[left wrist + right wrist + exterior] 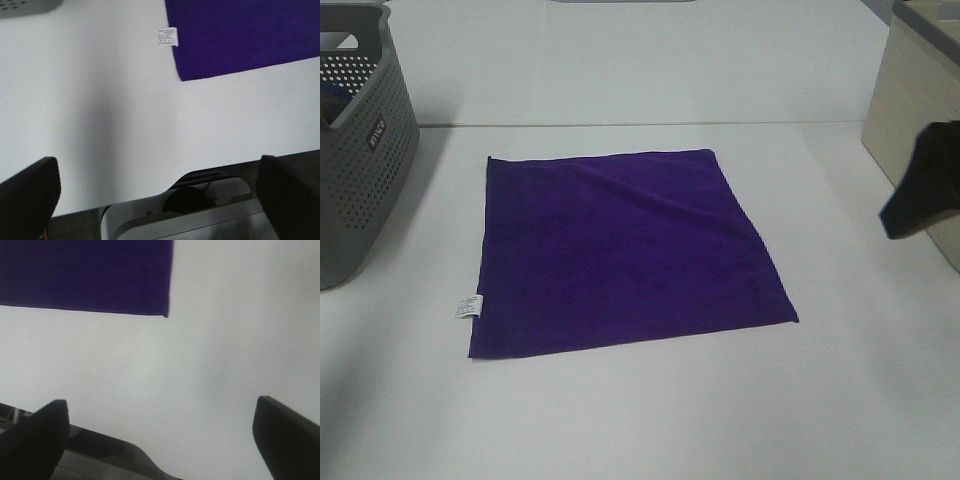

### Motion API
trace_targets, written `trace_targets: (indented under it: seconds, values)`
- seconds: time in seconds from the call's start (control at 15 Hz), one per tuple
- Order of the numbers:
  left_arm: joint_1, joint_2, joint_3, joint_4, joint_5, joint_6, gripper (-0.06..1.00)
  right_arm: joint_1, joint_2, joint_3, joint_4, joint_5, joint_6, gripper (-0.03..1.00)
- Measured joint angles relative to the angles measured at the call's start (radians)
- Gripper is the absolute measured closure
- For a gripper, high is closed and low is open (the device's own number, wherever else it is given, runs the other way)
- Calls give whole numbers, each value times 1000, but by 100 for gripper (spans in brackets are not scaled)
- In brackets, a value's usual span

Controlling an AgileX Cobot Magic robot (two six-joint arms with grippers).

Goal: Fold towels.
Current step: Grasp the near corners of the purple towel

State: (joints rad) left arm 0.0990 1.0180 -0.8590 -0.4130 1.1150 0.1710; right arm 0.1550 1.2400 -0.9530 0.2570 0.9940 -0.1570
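Note:
The deep purple towel (620, 250) lies spread flat and square on the white table (650, 410). Its small white tag (468, 305) sticks out from the left edge near the front corner. The left wrist view shows that front corner of the towel (240, 30) with the tag (167, 36). The left gripper (159, 185) is open and empty, back over the table's front edge. The right wrist view shows the towel's other front corner (85, 275). The right gripper (160, 425) is open and empty, apart from the towel. A dark part of the right arm (920, 195) shows at the right edge.
A grey perforated basket (360, 150) stands at the far left; its corner shows in the left wrist view (25, 6). A beige box (920, 90) stands at the far right, behind the right arm. A grey robot base (190, 220) sits below the table's front edge.

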Motion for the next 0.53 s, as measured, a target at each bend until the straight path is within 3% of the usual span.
trace_targets:
  seconds: [0.07, 0.13, 0.2, 0.27, 0.33, 0.4, 0.53]
  values:
    - [0, 51, 0, -72, -30, 46, -5, -6, 65, -33, 60, -6, -51, 1]
    - [-18, 138, -1, -171, -62, 128, -5, -50, 145, -81, 200, -2, -151, 1]
    - [-18, 138, -1, -171, -62, 128, -5, -50, 145, -81, 200, -2, -151, 1]
    - [-99, 249, -1, -222, -142, 175, -5, -169, 235, -112, 422, 71, -345, 2]
    - [-134, 298, -1, -223, -203, 175, -5, -218, 283, -117, 519, 138, -426, 2]
    - [-152, 348, -1, -224, -245, 175, -5, -245, 340, -117, 561, 190, -487, 2]
    - [-157, 478, -1, -224, -308, 179, -5, -252, 442, -117, 573, 207, -528, 2]
